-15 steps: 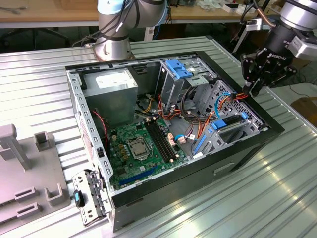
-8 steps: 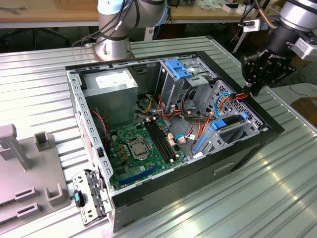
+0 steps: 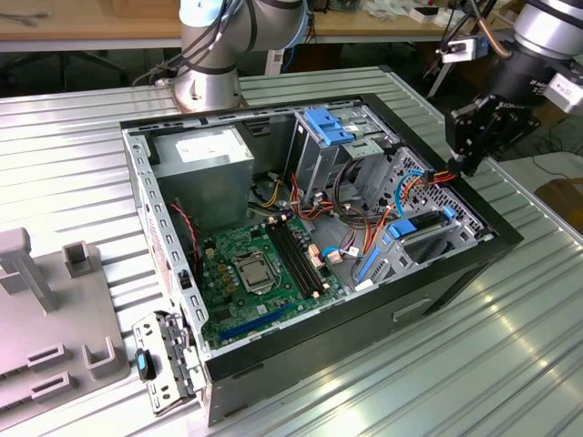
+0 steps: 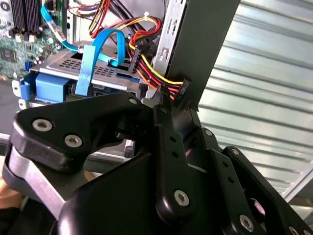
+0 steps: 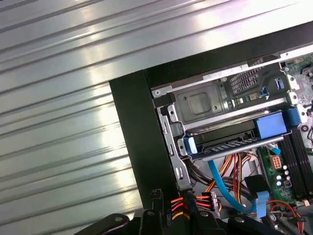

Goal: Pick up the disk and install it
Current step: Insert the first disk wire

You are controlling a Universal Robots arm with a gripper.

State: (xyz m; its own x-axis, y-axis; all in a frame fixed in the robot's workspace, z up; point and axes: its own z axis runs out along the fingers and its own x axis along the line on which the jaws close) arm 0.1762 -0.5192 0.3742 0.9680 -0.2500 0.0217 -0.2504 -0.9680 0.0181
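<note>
Hand (image 3: 466,168): hung at case (image 3: 319,360) rim, 2 o'clock in exterior view; grip unclear.
Disk (image 5: 234,139): lay in drive bay.

Ribbed table (image 3: 510,364) shiny metal; disk (image 5: 226,146) grey metal w/ blue plastic rail; claw (image 3: 471,162) matt blk.

A long wooden bench (image 3: 91,23) is seen behind the ribbed metal table (image 3: 73,137). Light is thrown back brightly from the table's top.
</note>
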